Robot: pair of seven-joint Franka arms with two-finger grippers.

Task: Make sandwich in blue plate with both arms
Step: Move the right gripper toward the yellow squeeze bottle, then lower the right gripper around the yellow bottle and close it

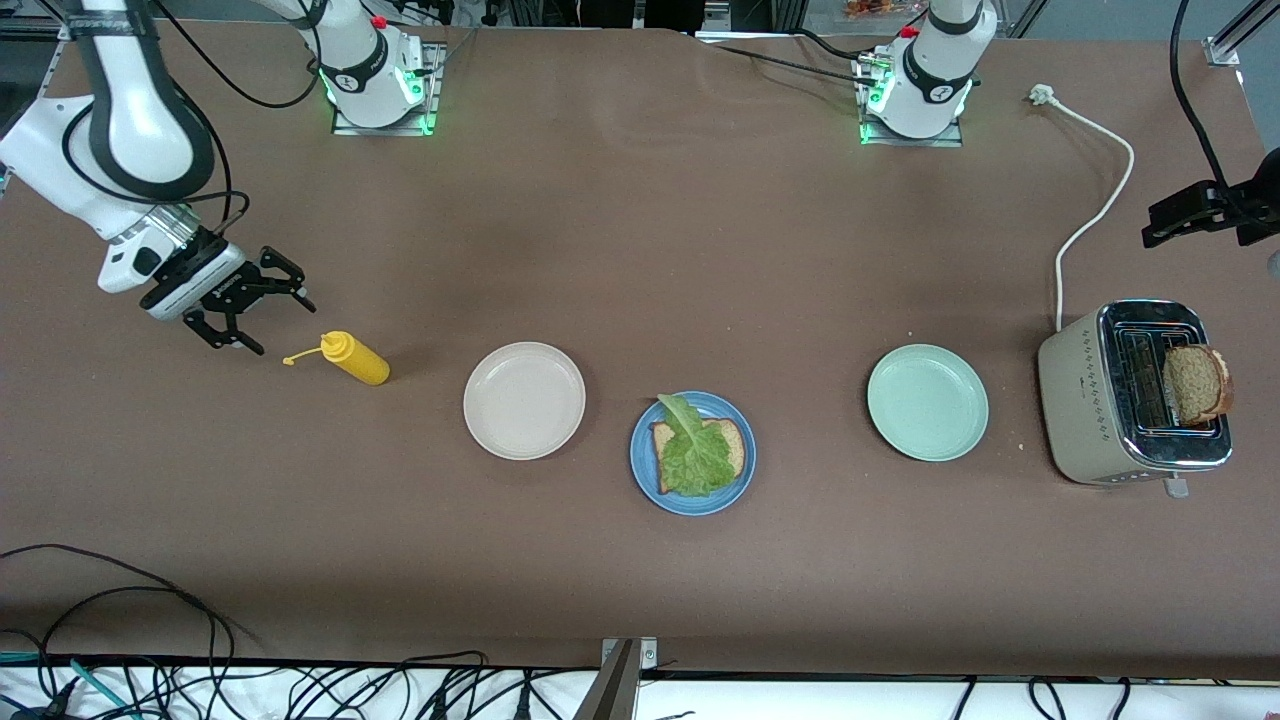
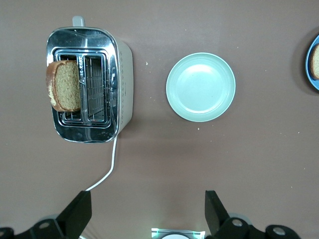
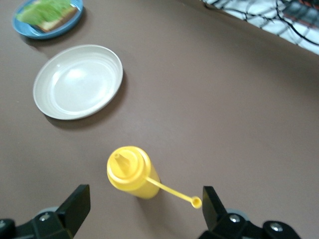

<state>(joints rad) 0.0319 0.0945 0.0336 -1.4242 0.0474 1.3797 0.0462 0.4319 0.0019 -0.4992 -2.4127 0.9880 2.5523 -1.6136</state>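
Both claws stood spread: right gripper (image 1: 262,312) near the mustard bottle (image 1: 355,359), left gripper (image 2: 147,209) above the toaster (image 2: 89,84)

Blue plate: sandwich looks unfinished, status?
Left gripper and right gripper open, empty. Blue plate holds bread, lettuce. Second slice in toaster.

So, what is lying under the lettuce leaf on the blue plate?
Under the lettuce leaf lies one bread slice on the blue plate. Its middle is covered by the leaf; anything between them cannot be seen.
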